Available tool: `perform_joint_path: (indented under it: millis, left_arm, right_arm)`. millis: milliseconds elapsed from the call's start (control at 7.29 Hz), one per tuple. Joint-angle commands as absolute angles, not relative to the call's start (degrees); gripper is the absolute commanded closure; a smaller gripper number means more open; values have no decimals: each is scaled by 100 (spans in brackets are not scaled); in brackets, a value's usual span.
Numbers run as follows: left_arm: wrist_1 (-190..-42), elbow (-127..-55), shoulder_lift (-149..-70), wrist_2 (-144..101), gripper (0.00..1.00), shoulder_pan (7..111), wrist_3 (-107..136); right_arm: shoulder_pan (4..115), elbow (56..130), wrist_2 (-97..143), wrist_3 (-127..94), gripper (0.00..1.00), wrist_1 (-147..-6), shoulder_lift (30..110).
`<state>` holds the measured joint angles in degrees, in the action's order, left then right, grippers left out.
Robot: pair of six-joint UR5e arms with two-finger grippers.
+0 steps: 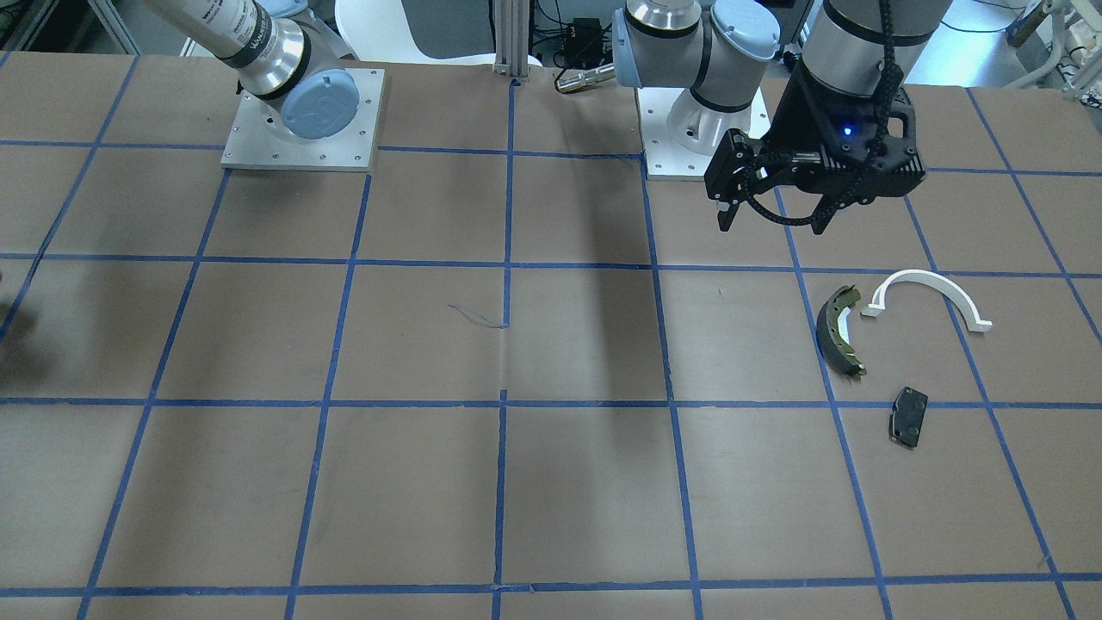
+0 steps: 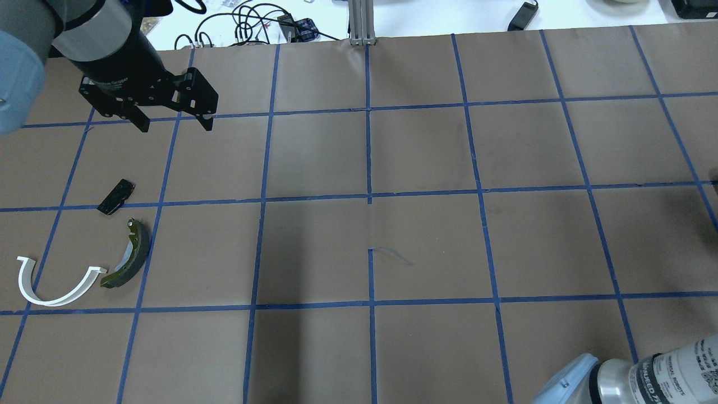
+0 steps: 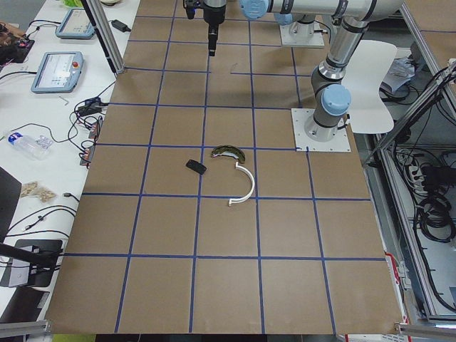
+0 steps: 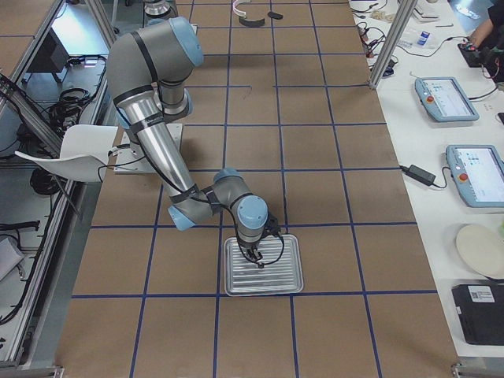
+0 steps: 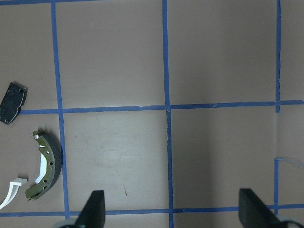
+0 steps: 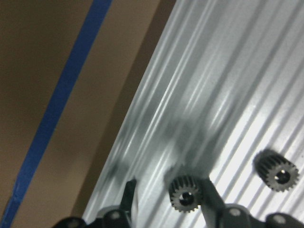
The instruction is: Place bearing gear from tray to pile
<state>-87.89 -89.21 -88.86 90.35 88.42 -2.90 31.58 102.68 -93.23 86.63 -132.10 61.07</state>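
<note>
Right wrist-mounted view showed the right end effector [image 6: 168, 195] lowered over a ribbed metal tray [image 6: 223, 95], its two fingers spread apart. One bearing gear [image 6: 185, 194], small, dark and toothed, lay flat on the tray between them. It sat just against the finger on the view's right, with a clear gap to the other finger, so nothing was clamped. A second gear [image 6: 277, 172] lay on the tray a little farther to the view's right.

From the exterior right camera, the tray [image 4: 236, 287] sat on the brown bench [image 4: 331, 157] close to the near arm. The pile [image 4: 253, 14] lay well apart from it, at the bench's far end.

That pile was a loose cluster of three parts, none touching:
- a dark curved brake shoe [image 1: 839, 331] with olive lining
- a white plastic arch [image 1: 917, 276] just beside it
- a small flat black pad [image 1: 908, 417] near the shoe's other end

The left end effector [image 1: 772, 222] hung above the bench near the pile, fingers wide apart and holding nothing. Its wrist camera looked down on the brake shoe [image 5: 46, 164] and the pad [image 5: 12, 102] among blue tape lines [image 5: 165, 71].
</note>
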Motion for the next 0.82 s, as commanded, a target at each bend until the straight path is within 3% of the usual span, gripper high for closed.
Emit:
perform_joint_path:
  millis: [0, 411, 686]
  left_arm:
    - [-8789, -8921, -8886, 9035, 0, 8842, -290]
    - [-8789, -8921, -8886, 9035, 0, 8842, -299]
    - [-8789, -8921, -8886, 9035, 0, 8842, -308]
  right_arm:
    - [3155, 10266, -9325, 8666, 100, -13210, 6108]
    - [3242, 10301, -9308, 8378, 100, -12939, 6606]
    - [4265, 10345, -9281, 7021, 100, -11984, 7362]
